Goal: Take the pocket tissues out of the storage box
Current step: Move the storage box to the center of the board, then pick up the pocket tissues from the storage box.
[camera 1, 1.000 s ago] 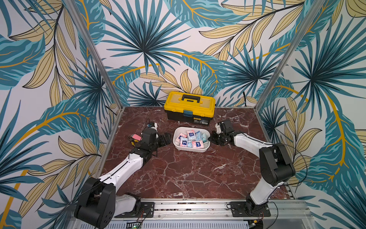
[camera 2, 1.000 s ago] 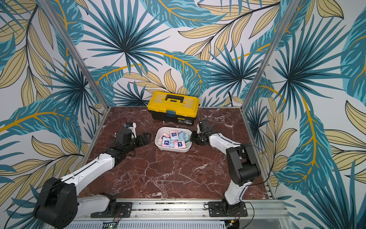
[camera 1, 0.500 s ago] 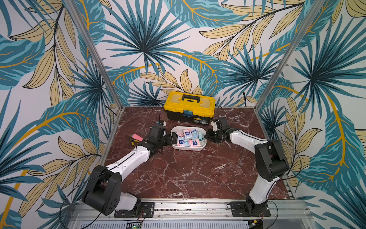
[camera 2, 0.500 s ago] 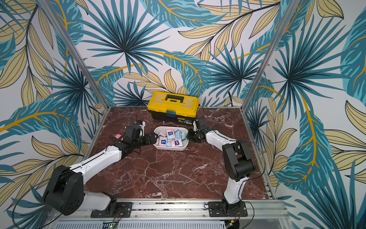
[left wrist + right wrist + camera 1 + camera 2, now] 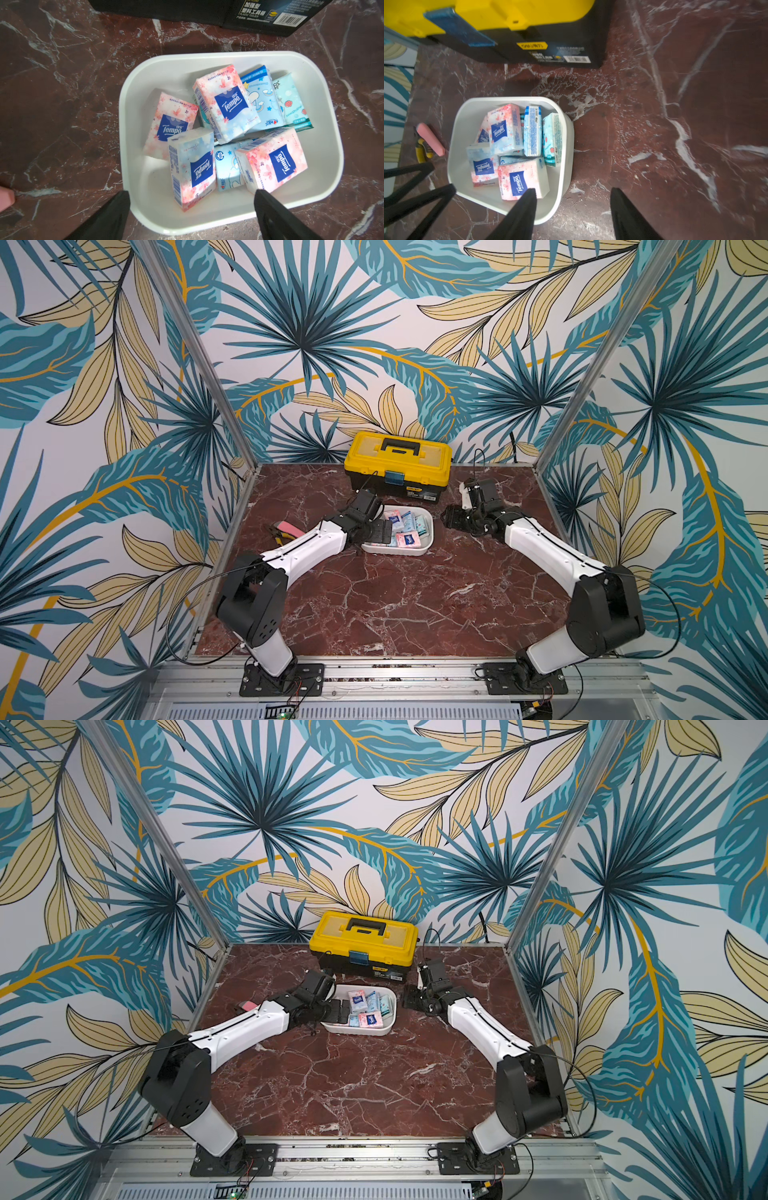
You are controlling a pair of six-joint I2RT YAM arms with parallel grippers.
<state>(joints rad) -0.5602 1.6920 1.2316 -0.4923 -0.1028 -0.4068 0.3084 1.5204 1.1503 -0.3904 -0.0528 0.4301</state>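
Teal and ochre palm-leaf wallpaper wraps the cell, and the arms work over a glossy red-brown marble tabletop (image 5: 395,605) veined in white. Toward the back sits the storage box (image 5: 399,551), a shallow white plastic tub with smooth walls and rounded corners, just in front of a black toolbox (image 5: 399,456) with a yellow lid. All the pocket tissues (image 5: 409,526) lie inside the tub, loosely heaped and overlapping. In both top views they are only pastel flecks. The left wrist view makes them out as soft crinkly packets: four pink with blossom print and a blue Tempo panel, two light blue with cartoon clouds, one teal with shells, and a greenish sliver underneath. The right wrist view shows two of them propped on edge, barcoded sides up. It also catches a pink flat tool (image 5: 430,139) lying across yellow-handled pliers (image 5: 423,149) beyond the tub. The left claw (image 5: 381,531) hangs over the tub's left end, fingers spread wide and pinching nothing. The right claw (image 5: 451,517) sits just beside the right end, fingers parted and empty.
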